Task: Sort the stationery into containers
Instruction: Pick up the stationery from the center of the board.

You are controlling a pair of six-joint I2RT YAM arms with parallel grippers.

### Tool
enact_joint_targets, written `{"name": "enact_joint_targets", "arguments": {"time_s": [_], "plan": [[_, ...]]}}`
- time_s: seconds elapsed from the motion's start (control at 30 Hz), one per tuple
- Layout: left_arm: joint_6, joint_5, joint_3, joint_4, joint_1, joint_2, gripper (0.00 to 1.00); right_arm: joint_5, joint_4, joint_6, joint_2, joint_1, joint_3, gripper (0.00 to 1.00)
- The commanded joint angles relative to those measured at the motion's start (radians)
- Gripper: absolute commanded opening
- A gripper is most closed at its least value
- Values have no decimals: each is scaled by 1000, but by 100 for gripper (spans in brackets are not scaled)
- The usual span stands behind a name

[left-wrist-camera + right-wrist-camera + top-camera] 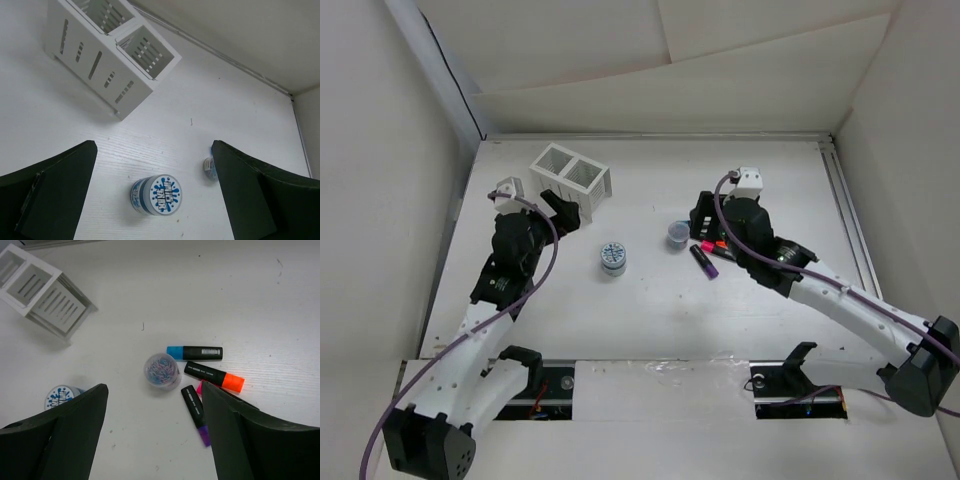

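Observation:
The white mesh organiser box (570, 178) stands at the back left, both compartments empty; it also shows in the left wrist view (110, 50) and the right wrist view (45, 290). A round tub with a blue splash label (613, 258) (157, 196) lies mid-table. A second tub holding paper clips (678, 235) (161, 371) stands next to blue (194, 353), orange (214, 376), purple (196, 415) and partly hidden pink (200, 388) markers. My left gripper (563, 212) (153, 150) is open in the air beside the organiser box. My right gripper (703, 222) (154, 387) is open above the clip tub and markers.
White walls close in the table on the left, back and right. A rail (850, 220) runs along the right edge. The organiser box stands close to my left gripper's far side.

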Motion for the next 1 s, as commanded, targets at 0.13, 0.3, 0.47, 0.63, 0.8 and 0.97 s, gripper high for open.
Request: {"name": "enact_joint_targets", "arguments": {"time_s": [0.13, 0.3, 0.47, 0.63, 0.8, 0.97], "plan": [[21, 20, 51, 58, -4, 33, 100, 24, 82, 27, -69, 5, -33, 61], [12, 158, -57, 183, -4, -36, 100, 47, 82, 38, -91, 5, -51, 0], [39, 226, -92, 254, -4, -35, 100, 57, 82, 61, -91, 5, -71, 0], [73, 264, -101, 286, -4, 25, 69, 90, 93, 61, -82, 5, -71, 55], [73, 197, -91, 221, -36, 99, 52, 79, 93, 61, -82, 5, -80, 100], [119, -195, -11, 81, -356, 241, 75, 56, 102, 61, -60, 5, -80, 100]]}}
